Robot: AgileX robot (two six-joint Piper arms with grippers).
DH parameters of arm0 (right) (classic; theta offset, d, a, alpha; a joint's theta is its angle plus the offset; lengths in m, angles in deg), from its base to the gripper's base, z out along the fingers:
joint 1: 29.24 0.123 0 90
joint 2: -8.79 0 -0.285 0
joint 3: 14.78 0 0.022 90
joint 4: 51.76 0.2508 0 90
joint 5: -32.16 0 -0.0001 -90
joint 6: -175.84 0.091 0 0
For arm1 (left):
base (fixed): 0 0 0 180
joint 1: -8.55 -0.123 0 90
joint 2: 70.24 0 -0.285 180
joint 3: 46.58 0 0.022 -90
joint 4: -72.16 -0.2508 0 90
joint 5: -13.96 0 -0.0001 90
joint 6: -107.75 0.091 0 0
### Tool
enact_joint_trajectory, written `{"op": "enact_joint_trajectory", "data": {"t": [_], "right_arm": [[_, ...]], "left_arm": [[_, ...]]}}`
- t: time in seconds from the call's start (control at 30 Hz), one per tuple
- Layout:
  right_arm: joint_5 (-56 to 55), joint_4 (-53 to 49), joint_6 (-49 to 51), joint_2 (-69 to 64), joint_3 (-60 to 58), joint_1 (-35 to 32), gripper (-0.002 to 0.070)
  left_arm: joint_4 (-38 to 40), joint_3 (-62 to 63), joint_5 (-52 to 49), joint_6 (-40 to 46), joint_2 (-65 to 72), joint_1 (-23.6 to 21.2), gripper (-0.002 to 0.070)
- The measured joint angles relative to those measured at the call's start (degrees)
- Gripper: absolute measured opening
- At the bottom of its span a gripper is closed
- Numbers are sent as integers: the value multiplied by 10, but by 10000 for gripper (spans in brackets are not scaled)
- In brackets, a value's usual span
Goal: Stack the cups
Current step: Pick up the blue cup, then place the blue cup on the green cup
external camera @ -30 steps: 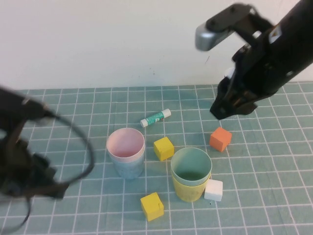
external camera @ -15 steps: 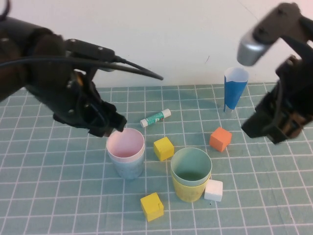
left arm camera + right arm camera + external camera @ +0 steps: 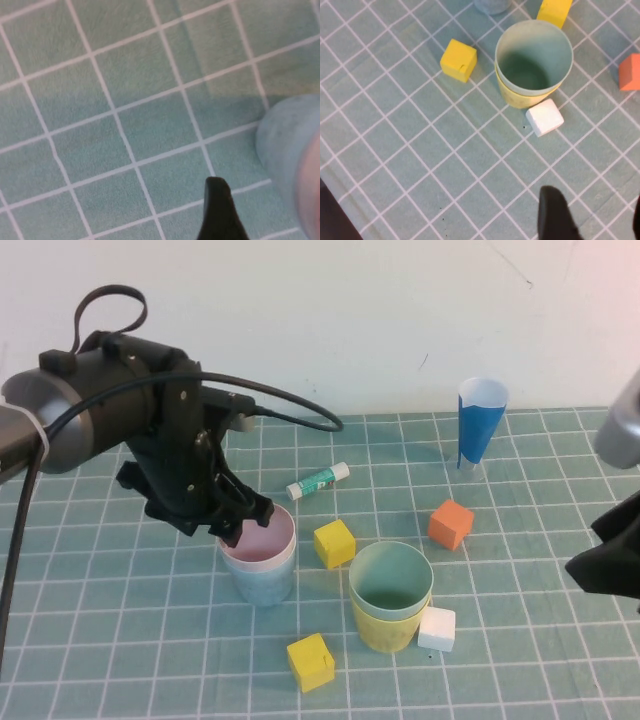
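The pink cup (image 3: 258,532) sits nested in the light blue cup (image 3: 262,582) left of centre. The pale green cup (image 3: 390,578) sits nested in the yellow cup (image 3: 385,630) to its right; the right wrist view shows this pair too, the green cup (image 3: 532,60) in the yellow one (image 3: 517,97). My left gripper (image 3: 240,528) hangs at the pink cup's left rim, open, with one finger (image 3: 216,200) outside the light blue wall (image 3: 285,150). My right gripper (image 3: 610,562) is at the right edge, open and empty, seen in its wrist view (image 3: 595,215) above bare mat.
A dark-blue paper cone (image 3: 480,425) stands at the back right. A glue stick (image 3: 318,480) lies behind the cups. Yellow cubes (image 3: 335,543) (image 3: 311,661), an orange cube (image 3: 451,524) and a white cube (image 3: 437,628) lie around the green-yellow pair.
My left arm has swung in from the left and its gripper has come down to the pink cup's rim. My right arm has drawn back to the right edge.
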Motion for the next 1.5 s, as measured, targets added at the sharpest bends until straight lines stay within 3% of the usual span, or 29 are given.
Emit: {"op": "enact_joint_trajectory", "data": {"t": [0.3, 0.67, 1.07, 1.27, 1.5], "right_arm": [[-5, 0, 0, 23, -7, 0, 314], [1, 0, 2, 32, -25, 0, 297], [10, 0, 15, 70, -46, 0, 293], [-5, -1, 15, 71, -47, 0, 279], [-7, -1, 15, 73, -49, 0, 274]], "left_arm": [[106, 1, 19, 55, 26, -24, 342], [128, 2, 24, 76, 51, -24, 35], [119, 2, -15, 96, -97, -21, 25], [119, 2, -33, 123, -177, 53, 25], [122, 2, 24, 124, -154, 137, 25]]}}
